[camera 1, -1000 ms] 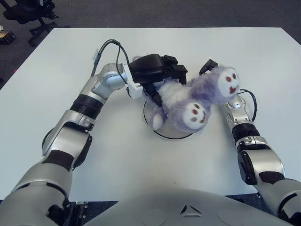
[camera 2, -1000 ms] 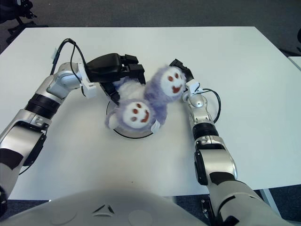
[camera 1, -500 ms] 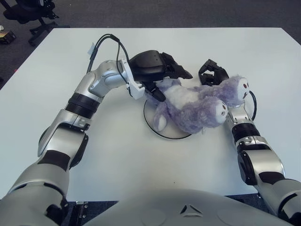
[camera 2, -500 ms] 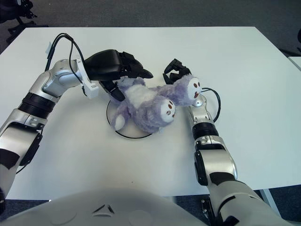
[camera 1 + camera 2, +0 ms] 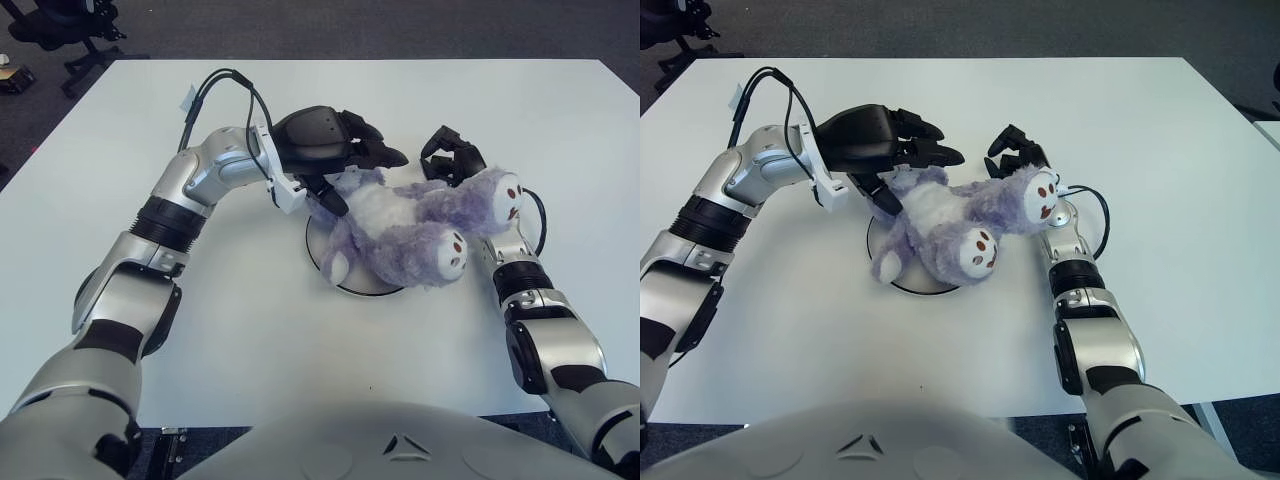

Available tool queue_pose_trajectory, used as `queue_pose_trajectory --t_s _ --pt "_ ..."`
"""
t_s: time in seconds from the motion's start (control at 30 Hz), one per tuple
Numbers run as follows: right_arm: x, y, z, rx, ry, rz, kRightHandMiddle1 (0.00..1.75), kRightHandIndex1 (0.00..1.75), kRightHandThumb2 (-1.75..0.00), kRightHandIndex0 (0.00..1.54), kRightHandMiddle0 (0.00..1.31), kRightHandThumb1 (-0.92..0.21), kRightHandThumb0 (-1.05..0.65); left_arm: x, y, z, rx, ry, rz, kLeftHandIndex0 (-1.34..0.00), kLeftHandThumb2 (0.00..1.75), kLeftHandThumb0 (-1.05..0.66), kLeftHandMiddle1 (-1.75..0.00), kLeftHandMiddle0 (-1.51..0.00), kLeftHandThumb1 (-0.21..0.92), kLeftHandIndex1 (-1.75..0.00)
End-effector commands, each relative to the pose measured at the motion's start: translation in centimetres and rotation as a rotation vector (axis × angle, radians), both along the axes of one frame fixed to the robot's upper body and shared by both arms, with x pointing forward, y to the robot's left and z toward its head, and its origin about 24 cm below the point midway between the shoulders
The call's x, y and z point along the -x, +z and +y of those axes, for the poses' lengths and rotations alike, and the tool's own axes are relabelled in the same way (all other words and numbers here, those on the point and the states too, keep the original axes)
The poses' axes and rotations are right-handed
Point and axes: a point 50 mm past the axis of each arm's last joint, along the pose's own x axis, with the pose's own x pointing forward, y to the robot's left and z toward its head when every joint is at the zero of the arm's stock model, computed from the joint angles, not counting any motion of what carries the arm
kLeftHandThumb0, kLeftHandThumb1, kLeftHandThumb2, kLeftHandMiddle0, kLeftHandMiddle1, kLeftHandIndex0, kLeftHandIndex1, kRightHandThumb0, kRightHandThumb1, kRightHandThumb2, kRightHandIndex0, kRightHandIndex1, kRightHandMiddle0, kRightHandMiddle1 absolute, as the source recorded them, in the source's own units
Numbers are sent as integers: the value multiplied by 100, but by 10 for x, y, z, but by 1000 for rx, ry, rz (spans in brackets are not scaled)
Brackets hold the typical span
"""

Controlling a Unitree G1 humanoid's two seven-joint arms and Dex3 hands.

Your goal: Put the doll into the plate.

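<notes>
I have the purple plush doll (image 5: 405,232) lying across the round white plate (image 5: 322,272) near the centre of the frame, on the white table (image 5: 300,350). Its pale belly faces up, and most of the body covers the plate, so only the plate's dark-edged rim shows at the lower left. One foot hangs over that rim on the left side. Two round ends with small brown face marks point to the right, one low near the plate's right edge and one higher, which overhangs the plate and reaches my right forearm. My left hand (image 5: 335,150) sits just above and left of the doll, at the upper centre of the frame. Its black fingers (image 5: 385,155) are spread wide and stretched out over the doll's upper end, with one digit pointing down beside the fur; I see nothing gripped in it. My right hand (image 5: 450,152) is at the upper right of the doll, just behind the higher round end, its fingers loosely curled and holding nothing.
</notes>
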Motion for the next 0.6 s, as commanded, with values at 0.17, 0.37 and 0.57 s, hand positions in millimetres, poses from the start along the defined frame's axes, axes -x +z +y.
queue_pose_trajectory --t_s 0.17,0.37,0.57 --pt "7 -22 -1 -34 13 120 175 175 -95 91 41 -59 -40 -4 2 4 25 -10 73 -42 60 -75 0 -38 92 -1" --pt "6 -20 0 -56 21 142 175 175 -95 91 41 -59 -40 -12 7 20 161 56 106 -41 62 -78 0 -38 92 -1" --pt "7 -19 -1 -45 15 141 175 175 -95 91 40 -60 -40 -17 4 37 326 126 84 -43 64 -80 -2 -42 92 -1"
